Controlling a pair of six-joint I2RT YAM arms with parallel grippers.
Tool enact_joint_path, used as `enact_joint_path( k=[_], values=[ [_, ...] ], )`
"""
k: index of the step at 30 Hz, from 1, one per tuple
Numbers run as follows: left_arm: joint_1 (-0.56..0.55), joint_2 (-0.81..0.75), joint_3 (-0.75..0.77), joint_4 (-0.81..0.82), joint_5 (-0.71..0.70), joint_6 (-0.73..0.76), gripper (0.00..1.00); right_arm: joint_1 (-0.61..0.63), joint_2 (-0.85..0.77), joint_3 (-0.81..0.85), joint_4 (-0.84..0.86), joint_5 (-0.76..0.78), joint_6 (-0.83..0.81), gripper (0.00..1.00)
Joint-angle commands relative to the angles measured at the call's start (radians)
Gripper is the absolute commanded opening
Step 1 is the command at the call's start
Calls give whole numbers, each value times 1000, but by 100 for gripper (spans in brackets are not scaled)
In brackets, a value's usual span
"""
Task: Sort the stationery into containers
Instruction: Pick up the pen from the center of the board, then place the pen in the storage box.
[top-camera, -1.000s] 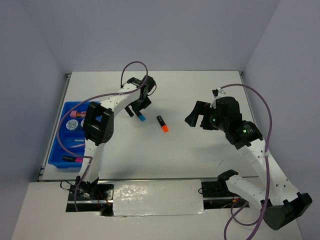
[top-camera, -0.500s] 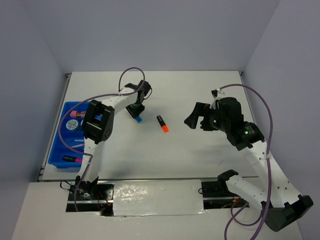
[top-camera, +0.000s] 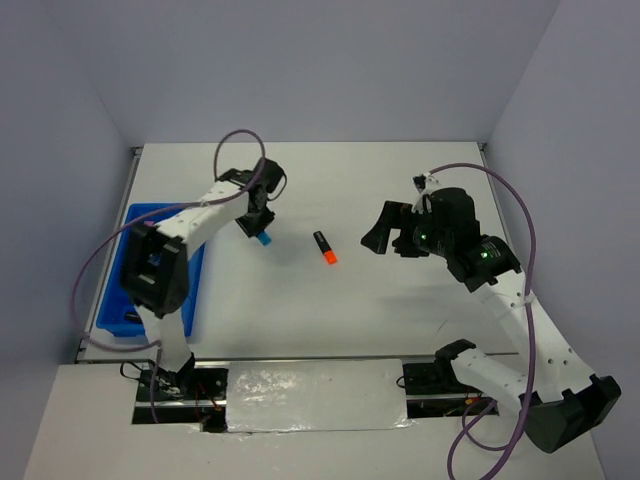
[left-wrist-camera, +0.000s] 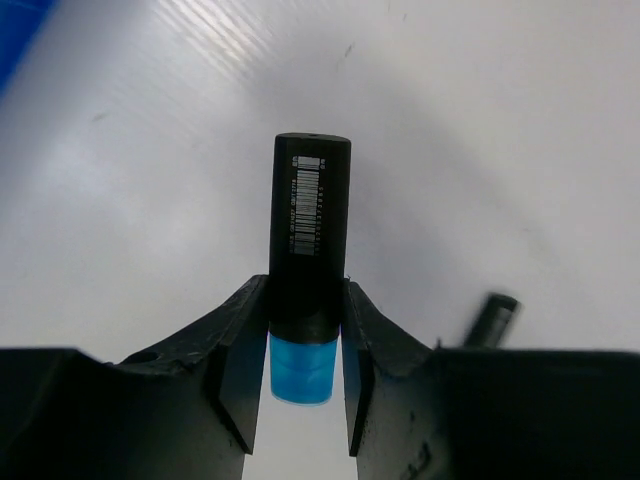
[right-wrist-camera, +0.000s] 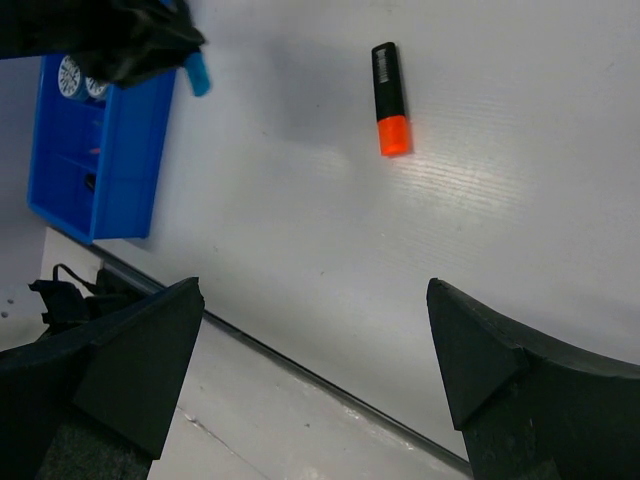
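Note:
My left gripper (left-wrist-camera: 305, 350) is shut on a black highlighter with a blue end (left-wrist-camera: 310, 230); the jaws press its sides just above the blue cap. In the top view this highlighter (top-camera: 263, 238) hangs under the left gripper (top-camera: 255, 225), right of the blue tray (top-camera: 128, 225). A black highlighter with an orange end (top-camera: 324, 248) lies on the table between the arms, also in the right wrist view (right-wrist-camera: 390, 85). Hovering to its right, my right gripper (top-camera: 385, 232) is open and empty (right-wrist-camera: 315, 300).
The left arm covers much of the tray from above. In the right wrist view the tray (right-wrist-camera: 95, 170) holds two round patterned rolls (right-wrist-camera: 70, 75) at its far end. The table's near edge (right-wrist-camera: 300, 365) runs below the right fingers.
The left gripper closed on the blue-ended highlighter and carried it left, toward the tray. The left arm's elbow swung left over the tray. The right gripper drifted slightly left, still open.

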Motion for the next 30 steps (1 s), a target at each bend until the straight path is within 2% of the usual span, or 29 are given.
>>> enact_joint_path(
  k=[1,2,3,4,5,6,8,11,12,17,22,24,26,27,28,30],
  values=[
    [58,-276,8,-238,-104,-87,0,-2,17,33,72,-43,-15,100],
    [75,-357,-17,-272,-132,-132,0,-2,20,31,87,-50,-13,100],
    [87,-403,-94,-295,-149,-152,0,-2,28,25,95,-58,-10,100],
    [127,-516,-206,-306,-163,-178,0,-2,37,24,107,-69,-6,100],
    [156,-517,-207,-286,-163,-178,0,-2,37,24,113,-75,-6,100],
    [190,-631,-330,-251,-141,-146,0,-2,49,25,118,-80,-7,100],
    [317,-771,-464,-225,-97,-108,0,6,72,39,124,-98,-12,100],
    [440,-876,-538,-222,-84,-36,0,23,101,67,130,-109,-16,100],
    [491,-890,-570,-228,-84,-23,0,35,120,71,133,-110,-18,100],
    [592,-952,-681,-214,-75,44,0,67,169,105,148,-135,-13,100],
    [673,-965,-726,-128,-80,95,11,101,177,113,142,-132,-23,100],
    [707,-962,-730,-104,-74,116,20,110,172,107,142,-130,-24,100],
    [729,-951,-730,-81,-55,133,35,113,169,100,142,-132,-23,100],
    [739,-947,-727,-84,-51,133,45,113,170,102,141,-133,-23,100],
    [740,-942,-724,-91,-48,129,63,113,167,108,136,-132,-27,100],
    [743,-943,-723,-105,-52,118,77,112,166,117,130,-120,-30,100]
  ],
)
